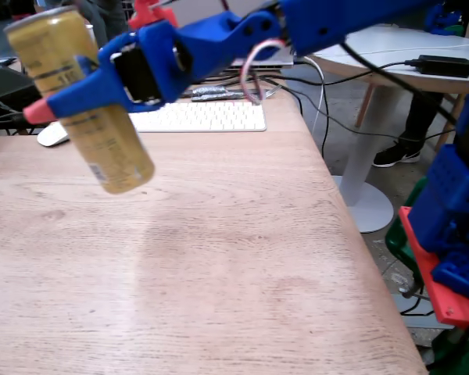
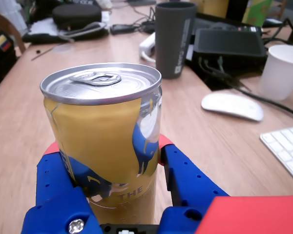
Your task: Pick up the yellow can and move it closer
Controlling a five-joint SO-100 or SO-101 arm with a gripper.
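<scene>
Both fingers (image 2: 56, 180) clamp the yellow can (image 1: 78, 98) aloft.

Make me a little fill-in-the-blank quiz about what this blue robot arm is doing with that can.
1. The pincer is shut on a can whose colour is ____.
2. In the fixed view the can is ____ the wooden table, not standing on it.
3. In the fixed view the held can is not upright but ____.
4. In the wrist view the paper cup at the right is ____ in colour.

Missing words: yellow; above; tilted; white
</scene>
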